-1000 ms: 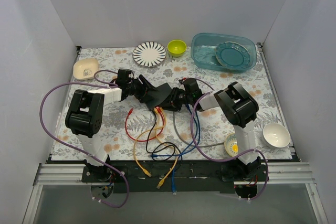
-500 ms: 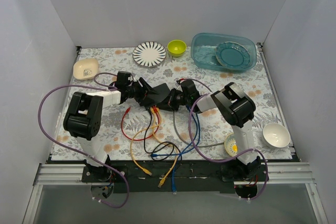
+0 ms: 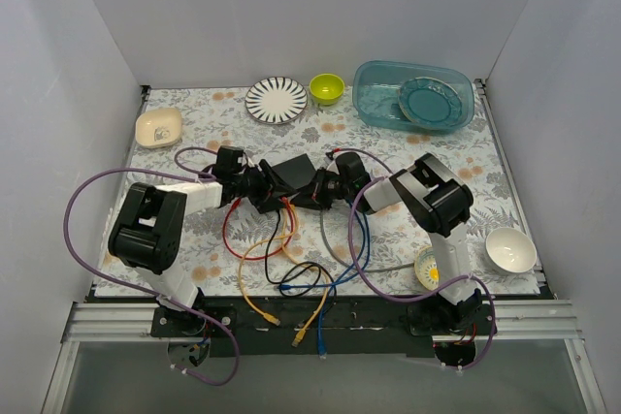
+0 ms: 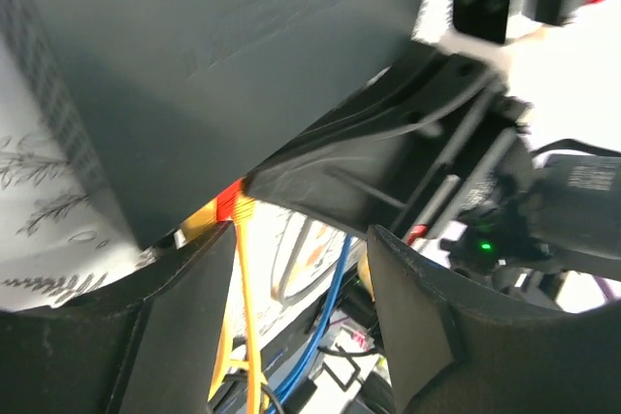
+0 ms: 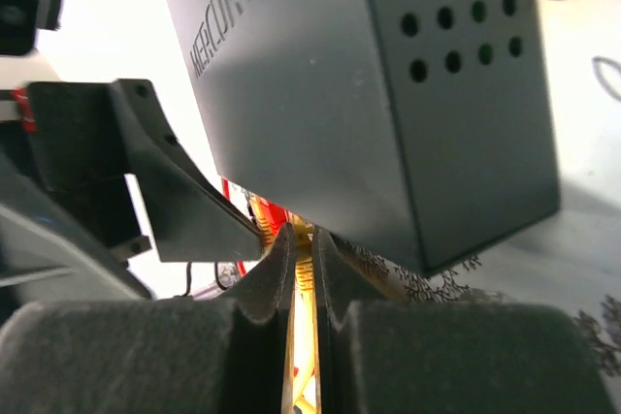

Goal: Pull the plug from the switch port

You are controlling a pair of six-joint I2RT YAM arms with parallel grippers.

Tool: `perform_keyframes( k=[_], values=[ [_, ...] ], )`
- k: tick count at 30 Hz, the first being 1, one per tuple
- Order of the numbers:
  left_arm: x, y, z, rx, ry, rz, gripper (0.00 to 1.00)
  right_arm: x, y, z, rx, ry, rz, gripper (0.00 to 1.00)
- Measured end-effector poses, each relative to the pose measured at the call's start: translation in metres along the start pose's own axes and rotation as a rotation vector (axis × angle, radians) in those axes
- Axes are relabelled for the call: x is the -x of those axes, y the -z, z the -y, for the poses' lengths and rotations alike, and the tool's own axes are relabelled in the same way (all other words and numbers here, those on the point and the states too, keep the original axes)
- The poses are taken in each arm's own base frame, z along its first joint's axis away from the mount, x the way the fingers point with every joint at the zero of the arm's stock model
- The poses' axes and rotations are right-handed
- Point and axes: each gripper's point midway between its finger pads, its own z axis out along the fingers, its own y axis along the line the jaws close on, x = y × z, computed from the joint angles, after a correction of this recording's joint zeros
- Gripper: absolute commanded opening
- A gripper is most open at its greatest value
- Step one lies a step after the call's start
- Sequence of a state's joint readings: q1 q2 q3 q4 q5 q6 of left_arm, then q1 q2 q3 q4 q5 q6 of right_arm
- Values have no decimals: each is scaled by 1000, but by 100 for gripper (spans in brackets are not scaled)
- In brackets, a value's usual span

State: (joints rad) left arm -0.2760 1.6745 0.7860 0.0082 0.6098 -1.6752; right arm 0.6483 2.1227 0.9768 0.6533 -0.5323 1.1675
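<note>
Switch (image 3: 296, 172): flat black box, mid-tabletop (image 3: 223, 115), lying between the two end effectors. The right wrist view shows "MERCURY" lettering on one face and a grid of round vent holes on another.

Plug (image 5: 302, 257): yellow, at the switch's lower edge, beside a red one. Cannot tell whether it is seated in its port.

Right end effector (image 5: 302, 238): fingers almost together, clamped on the yellow plug just below the box.

Left end effector (image 4: 301, 235): fingers (image 4: 184, 336) apart, tips close to the switch's socket edge. Yellow, blue, grey and black leads show through the gap, nothing gripped. In the top view it sits against the switch's left end.

Cables (image 3: 291, 269): red, yellow, orange, blue, black and grey, trailing from the switch toward the near edge in loose loops.

Far edge: striped plate (image 3: 276, 100), green bowl (image 3: 326, 88), blue tub (image 3: 456, 84) holding a teal plate (image 3: 430, 102). Cream dish (image 3: 158, 127) far left, white bowl (image 3: 510, 249) near right.
</note>
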Motion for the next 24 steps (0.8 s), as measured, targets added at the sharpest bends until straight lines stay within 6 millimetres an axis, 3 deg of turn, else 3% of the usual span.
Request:
perform_keyframes(
  k=[4,8,12,14,15,17,21,24],
  values=[
    [-4,-3,-6,11,14,-12,56,-5,6,2,-9,23,-1,1],
    [4,-1,-5,6,22,9,57,-13,38,18,-74,35,23,1],
    [27,9,3,1,23,67,57,14,80,38,-184,65,133,1],
    [41,14,13,-14,9,101,57,31,97,47,-233,82,188,16],
    [48,17,17,-22,2,117,57,38,103,50,-252,93,208,30],
    [60,22,25,-36,-9,148,57,42,108,52,-276,111,223,45],
    [69,26,27,-39,-12,175,57,41,101,34,-286,190,214,50],
    [69,26,26,-36,-10,174,57,40,88,8,-278,266,198,51]
  ],
)
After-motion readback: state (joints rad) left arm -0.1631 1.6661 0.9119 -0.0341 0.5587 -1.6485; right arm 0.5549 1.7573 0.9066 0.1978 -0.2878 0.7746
